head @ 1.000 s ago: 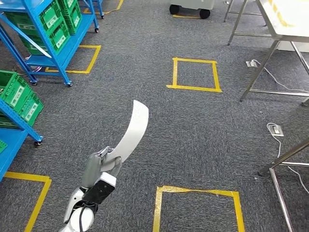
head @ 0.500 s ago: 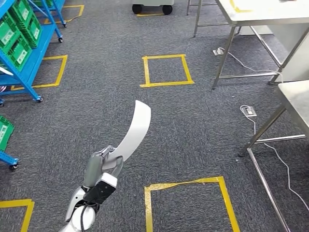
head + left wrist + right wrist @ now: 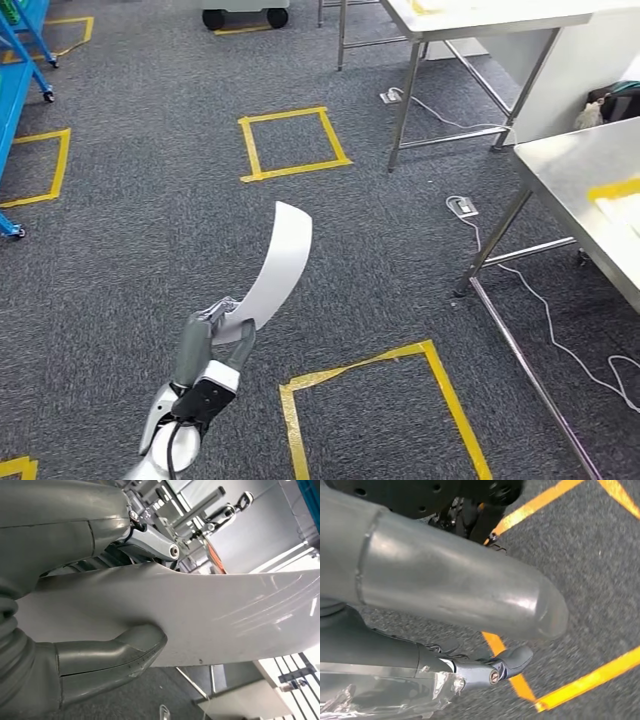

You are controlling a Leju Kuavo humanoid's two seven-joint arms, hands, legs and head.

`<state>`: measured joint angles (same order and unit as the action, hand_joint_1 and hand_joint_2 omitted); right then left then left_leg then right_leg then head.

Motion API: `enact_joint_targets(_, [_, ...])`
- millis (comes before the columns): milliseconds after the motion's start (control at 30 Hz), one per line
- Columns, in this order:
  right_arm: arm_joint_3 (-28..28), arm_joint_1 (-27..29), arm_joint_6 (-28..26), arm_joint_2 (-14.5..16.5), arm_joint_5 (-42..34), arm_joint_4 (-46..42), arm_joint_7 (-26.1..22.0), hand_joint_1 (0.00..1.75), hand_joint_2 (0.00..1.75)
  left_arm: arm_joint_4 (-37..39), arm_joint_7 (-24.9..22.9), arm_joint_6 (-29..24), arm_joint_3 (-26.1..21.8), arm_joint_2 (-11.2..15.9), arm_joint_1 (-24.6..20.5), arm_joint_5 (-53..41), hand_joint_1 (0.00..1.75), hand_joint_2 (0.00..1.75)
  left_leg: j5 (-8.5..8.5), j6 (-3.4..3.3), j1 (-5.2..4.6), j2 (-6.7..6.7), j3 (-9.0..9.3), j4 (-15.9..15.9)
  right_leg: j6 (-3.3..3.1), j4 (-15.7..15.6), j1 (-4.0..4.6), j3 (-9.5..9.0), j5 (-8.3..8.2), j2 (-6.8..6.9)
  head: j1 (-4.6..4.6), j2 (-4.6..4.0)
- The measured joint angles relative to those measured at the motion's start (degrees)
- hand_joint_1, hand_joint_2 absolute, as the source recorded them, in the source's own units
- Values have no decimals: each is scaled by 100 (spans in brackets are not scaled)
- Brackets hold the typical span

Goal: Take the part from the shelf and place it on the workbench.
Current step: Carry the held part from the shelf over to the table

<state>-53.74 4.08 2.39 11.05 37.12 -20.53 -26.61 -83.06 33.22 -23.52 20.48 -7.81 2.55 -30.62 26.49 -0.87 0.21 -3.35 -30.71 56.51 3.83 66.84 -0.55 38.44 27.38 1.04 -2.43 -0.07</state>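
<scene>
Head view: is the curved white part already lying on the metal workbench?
No. The left hand holds the curved white part up above the grey carpet, well apart from the metal workbench at the right.

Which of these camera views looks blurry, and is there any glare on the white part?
Head view: sharp, evenly lit, the white part in the left hand matte, soft sheen on the steel workbench. Left wrist view: bright streaks of glare on the part's far end, background washed out. Right wrist view: carpet and yellow tape smeared by blur, the right hand reasonably clear.
</scene>
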Motion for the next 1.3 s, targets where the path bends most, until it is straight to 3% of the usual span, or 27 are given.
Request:
enact_joint_targets(67, [-33, -16, 9, 21, 56, -23, 1, 0, 0, 1, 26, -16, -2, -1, -19, 25, 145, 175, 31, 52, -30, -100, 26, 14, -53, -656, 24, -393, -199, 183, 7, 0])
enact_joint_targets(100, [-56, -25, 14, 33, 88, -31, 1, 0, 0, 1, 37, -21, -3, -3, -32, 35, 145, 175, 37, 80, -44, -145, 36, 18, -89, -789, 39, -468, -223, 226, 12, 0])
enact_joint_targets(200, [-130, -17, 21, 53, 150, -47, 1, 0, 0, 4, 63, -25, -3, -23, -67, 67, 145, 175, 60, 166, -38, -218, 51, 23, -203, -820, 53, -443, -243, 80, 19, 0])
enact_joint_targets(267, [-156, -11, 20, 57, 161, -59, 1, 0, 0, 5, 77, -26, -4, -36, -85, 74, 145, 175, 261, 220, -19, -20, -56, 289, -270, -843, 29, -443, -269, -34, 34, 0])
enact_joint_targets(333, [-168, -23, 22, 58, 166, -72, 1, 0, 0, 13, 89, -26, -4, -34, -89, 77, 145, 175, 629, 238, -11, 228, -406, 1023, -307, -848, 19, -429, -286, -162, 58, 0])
enact_joint_targets(367, [-173, -29, 25, 58, 172, -77, 1, 0, 0, 22, 92, -26, -4, -29, -86, 78, 145, 175, 770, 238, -12, 279, -607, 1412, -318, -848, 21, -418, -293, -236, 62, 0])
enact_joint_targets(400, [-177, -29, 30, 59, 183, -79, 1, 0, 0, 33, 94, -26, -4, -25, -83, 80, 145, 175, 817, 235, -12, 301, -750, 1663, -323, -847, 23, -408, -300, -313, 65, 0])
enact_joint_targets(433, [-186, -27, 36, 60, 203, -80, 1, 0, 0, 44, 99, -26, -4, -21, -82, 81, 145, 175, 744, 227, -12, 311, -791, 1698, -320, -847, 22, -401, -308, -392, 64, 0])
enact_joint_targets(500, [-221, -21, 50, 61, 268, -85, 0, 0, 0, 54, 114, -24, -4, -19, -95, 86, 145, 175, 336, 208, -1, 374, -542, 1130, -295, -846, 12, -398, -330, -554, 65, 0])
enact_joint_targets(567, [-257, -26, 74, 64, 361, -96, -11, 0, 0, 55, 138, 12, -4, -22, -131, 111, 145, 175, 33, 201, 27, 600, -186, 365, -244, -832, 14, -368, -355, -703, 64, 0])
enact_joint_targets(633, [-284, -31, 105, 65, 469, -104, -39, 0, 0, 61, 169, 112, -5, -26, -179, 167, 145, 175, -6, 177, 29, 726, -67, 64, -175, -838, 6, -310, -393, -815, 64, 0])
enact_joint_targets(667, [-301, -27, 120, 64, 526, -106, -56, 0, 0, 68, 183, 180, -5, -28, -205, 195, 145, 175, -16, 147, 20, 679, -73, 50, -137, -857, -11, -273, -416, -868, 63, 0])
enact_joint_targets(700, [-326, -19, 132, 64, 585, -107, -73, 0, 0, 75, 195, 254, -4, -31, -236, 220, 145, 175, -35, 106, 17, 620, -75, 36, -106, -859, -22, -244, -426, -864, 64, 0])
enact_joint_targets(767, [-378, -17, 139, 64, 707, -105, -99, 0, 0, 90, 211, 379, -3, -40, -298, 252, 145, 175, -67, 28, 22, 493, -71, 9, -65, -636, -12, -104, -282, -610, 36, 0])
enact_joint_targets(833, [-404, -47, 124, 64, 835, -102, -116, 0, 0, 106, 218, 462, -7, -41, -327, 266, 145, 175, -71, -12, 14, 347, -72, 1, -37, 69, 5, 220, 98, -258, 8, 0])
enact_joint_targets(900, [-408, -81, 92, 62, 946, -98, -127, 0, 0, 135, 219, 517, -11, -33, -331, 272, 145, 175, -65, -21, 0, 184, -75, 3, -13, 764, 0, 534, 375, -152, 5, 0])
enact_joint_targets(933, [-411, -88, 73, 59, 991, -96, -135, 0, 0, 153, 219, 540, -11, -32, -336, 274, 145, 175, -59, -18, -2, 119, -73, 3, -9, 833, -1, 548, 361, -141, 4, 0])
enact_joint_targets(967, [-414, -90, 55, 54, 1032, -95, -146, 0, 0, 169, 219, 561, -11, -32, -345, 277, 145, 175, -51, -9, -3, 68, -68, 4, -11, 669, -1, 440, 250, -132, 5, 0])
enact_joint_targets(1033, [-425, -91, 32, 42, 1104, -93, -174, 0, 0, 191, 220, 590, -11, -33, -376, 283, 145, 175, -27, 25, -2, 1, -47, 8, -27, -144, 0, -33, -69, -67, 4, 0])
enact_joint_targets(1100, [-440, -99, 27, 36, 1154, -84, -199, 0, 0, 199, 221, 604, -13, -35, -413, 292, 145, 175, -5, 79, -22, -42, -37, 16, -80, -741, 16, -397, -214, -10, 14, 0])
enact_joint_targets(1200, [-461, -106, 26, 34, 1186, -60, -213, 0, 0, 211, 228, 632, -11, -44, -447, 302, 145, 175, 2, 177, -26, -63, -23, 1, -199, -825, 45, -467, -196, -35, 20, 0])
enact_joint_targets(1267, [-477, -110, 21, 30, 1190, -51, -218, 0, 0, 215, 232, 641, -10, -47, -460, 302, 145, 175, 100, 244, -11, 33, -62, 130, -273, -847, 27, -502, -191, -68, 34, 0])
enact_joint_targets(1300, [-484, -119, 18, 27, 1191, -50, -220, 0, 0, 217, 233, 643, -10, -46, -465, 302, 145, 175, 223, 267, -6, 112, -168, 358, -303, -858, 14, -523, -189, -85, 46, 0])
